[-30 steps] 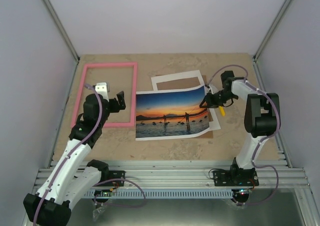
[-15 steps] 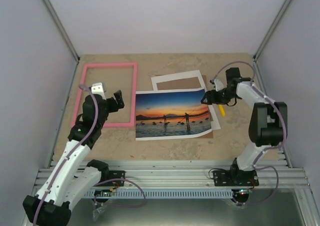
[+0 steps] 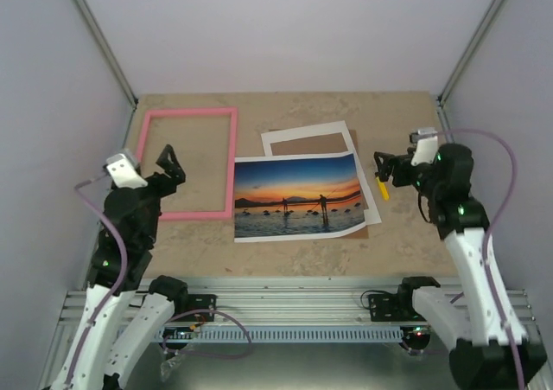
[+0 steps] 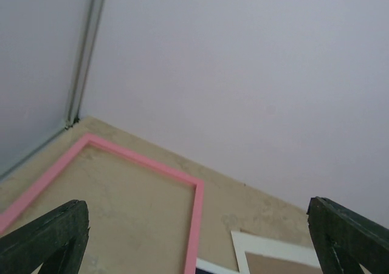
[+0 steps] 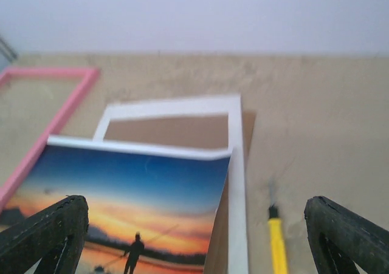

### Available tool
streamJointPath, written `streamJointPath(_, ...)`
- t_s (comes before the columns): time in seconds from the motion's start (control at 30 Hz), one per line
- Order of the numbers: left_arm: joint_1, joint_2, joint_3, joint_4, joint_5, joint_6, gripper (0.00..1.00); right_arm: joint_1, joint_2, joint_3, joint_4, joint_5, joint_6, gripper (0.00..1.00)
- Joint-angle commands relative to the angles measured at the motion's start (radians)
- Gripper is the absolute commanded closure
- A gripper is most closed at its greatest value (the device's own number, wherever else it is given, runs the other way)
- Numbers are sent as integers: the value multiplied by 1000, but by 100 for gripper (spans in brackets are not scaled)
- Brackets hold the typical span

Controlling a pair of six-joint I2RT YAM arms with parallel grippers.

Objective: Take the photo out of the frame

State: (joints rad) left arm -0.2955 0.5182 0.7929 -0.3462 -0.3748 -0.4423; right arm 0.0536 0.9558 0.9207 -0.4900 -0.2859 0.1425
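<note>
From above alone, the whole photo beside the frame; left hand, right hand both gaping, empty.

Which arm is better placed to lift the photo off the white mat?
Right: the right gripper hangs open beside the photo's right edge, while the left gripper is above the pink frame, farther away.

Top view down from near side, wrist views low, facing rearward, sharing the frame

Bright, even, nearly shadowless light; right wrist view looks slightly soft.
</note>
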Motion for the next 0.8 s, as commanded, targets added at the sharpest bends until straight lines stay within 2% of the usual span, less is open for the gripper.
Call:
streamJointPath(0.0, 6, -46, 42, -6, -90, 45, 0, -4, -239, -129, 181, 112, 29, 2)
streamJointPath(0.13, 6, -132, -23, 94, -103, 89, 0, -4, -428, -254, 279, 148, 50, 2)
streamJointPath(0.27, 6, -199, -85, 151, -117, 68, 0, -3, -504, -286, 275, 177, 44, 2)
streamJointPath(0.77, 6, -205, -155, 165, -99, -5, 0, -4, -527, -279, 245, 238, 16, 2)
